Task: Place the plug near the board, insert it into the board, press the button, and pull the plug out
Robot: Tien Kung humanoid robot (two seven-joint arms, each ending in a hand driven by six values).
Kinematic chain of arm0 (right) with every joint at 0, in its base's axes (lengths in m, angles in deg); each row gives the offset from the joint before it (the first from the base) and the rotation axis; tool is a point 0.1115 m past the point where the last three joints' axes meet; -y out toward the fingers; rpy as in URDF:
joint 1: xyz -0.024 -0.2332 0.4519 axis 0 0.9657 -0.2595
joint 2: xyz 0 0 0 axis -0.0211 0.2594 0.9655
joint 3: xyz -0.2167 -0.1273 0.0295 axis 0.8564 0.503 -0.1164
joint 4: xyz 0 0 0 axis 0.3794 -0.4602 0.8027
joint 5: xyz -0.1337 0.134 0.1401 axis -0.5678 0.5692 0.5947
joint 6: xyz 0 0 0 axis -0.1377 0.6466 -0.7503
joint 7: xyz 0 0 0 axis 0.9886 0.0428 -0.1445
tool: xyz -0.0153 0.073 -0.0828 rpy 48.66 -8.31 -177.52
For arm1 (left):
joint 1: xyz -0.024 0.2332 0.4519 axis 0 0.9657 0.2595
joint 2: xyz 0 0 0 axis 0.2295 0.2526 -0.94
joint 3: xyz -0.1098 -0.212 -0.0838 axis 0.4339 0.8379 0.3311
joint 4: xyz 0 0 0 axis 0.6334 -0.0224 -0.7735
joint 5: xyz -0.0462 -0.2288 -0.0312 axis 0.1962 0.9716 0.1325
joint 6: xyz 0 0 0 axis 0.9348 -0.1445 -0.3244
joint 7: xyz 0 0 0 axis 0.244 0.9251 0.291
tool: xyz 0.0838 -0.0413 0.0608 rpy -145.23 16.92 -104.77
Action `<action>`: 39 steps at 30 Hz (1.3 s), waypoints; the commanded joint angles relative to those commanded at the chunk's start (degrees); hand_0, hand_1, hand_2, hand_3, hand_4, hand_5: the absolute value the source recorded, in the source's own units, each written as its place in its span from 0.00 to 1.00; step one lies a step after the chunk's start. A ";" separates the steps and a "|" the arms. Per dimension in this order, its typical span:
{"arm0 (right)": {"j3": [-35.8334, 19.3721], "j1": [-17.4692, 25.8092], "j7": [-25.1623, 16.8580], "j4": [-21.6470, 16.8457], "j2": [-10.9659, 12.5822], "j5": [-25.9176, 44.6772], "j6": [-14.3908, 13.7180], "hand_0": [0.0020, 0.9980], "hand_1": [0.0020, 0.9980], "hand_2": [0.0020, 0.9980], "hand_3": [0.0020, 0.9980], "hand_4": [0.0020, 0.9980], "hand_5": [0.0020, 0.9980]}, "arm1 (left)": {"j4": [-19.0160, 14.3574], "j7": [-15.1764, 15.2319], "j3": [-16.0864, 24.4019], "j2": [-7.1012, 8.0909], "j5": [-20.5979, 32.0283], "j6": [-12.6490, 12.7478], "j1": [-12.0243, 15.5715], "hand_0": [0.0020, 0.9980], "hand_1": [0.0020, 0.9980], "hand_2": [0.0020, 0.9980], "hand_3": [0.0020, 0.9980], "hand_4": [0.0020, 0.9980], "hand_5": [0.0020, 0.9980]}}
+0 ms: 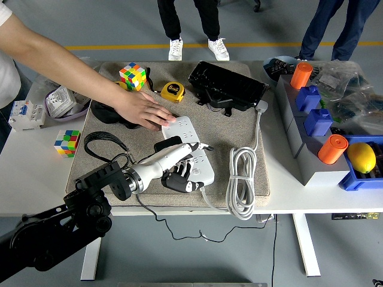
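The robot's left hand (179, 164) lies across the long white power strip (192, 149) on the beige mat (239, 128), fingers curled over the sockets beside the black plug adapter (169, 145). A person's hand (142, 110) presses flat on the strip's far end.

A white table (36, 173) stands on a grey floor (119, 24). A yellow line (263, 44) crosses the floor at the far side, behind the table.
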 joint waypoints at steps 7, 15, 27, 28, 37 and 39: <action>-0.21 -0.03 0.00 -0.01 -0.12 -0.03 -0.01 0.60 0.61 0.56 0.55 0.76 0.24 | 2.94 9.38 0.12 -0.37 7.04 7.96 0.33 0.23 0.35 0.48 0.65 0.84 0.27; -0.09 -0.01 0.03 0.02 -0.20 -0.05 -0.01 0.60 0.61 0.56 0.55 0.76 0.24 | 6.74 18.03 0.05 -0.97 16.68 12.79 1.05 0.78 0.80 0.80 0.75 0.90 0.45; -0.20 -0.05 0.04 0.10 -0.30 -0.04 -0.01 0.60 0.61 0.56 0.55 0.76 0.24 | 10.59 26.52 0.31 -2.09 31.51 13.64 2.68 0.79 0.79 0.80 0.80 0.92 0.46; -0.20 -0.08 0.06 0.14 -0.34 -0.03 -0.01 0.60 0.61 0.56 0.55 0.76 0.24 | 10.53 26.78 0.38 -2.15 32.13 13.89 2.88 0.79 0.79 0.80 0.80 0.92 0.46; 0.74 -0.30 0.20 0.92 -0.66 0.70 -0.03 0.60 0.61 0.56 0.55 0.76 0.24 | 10.39 27.40 1.32 -2.54 33.51 14.66 3.82 0.78 0.77 0.77 0.79 0.91 0.45; 0.88 -0.30 0.21 1.01 -0.59 0.79 -0.05 0.60 0.61 0.55 0.55 0.76 0.24 | 10.32 27.35 1.55 -2.48 33.56 14.61 3.79 0.78 0.76 0.77 0.79 0.91 0.45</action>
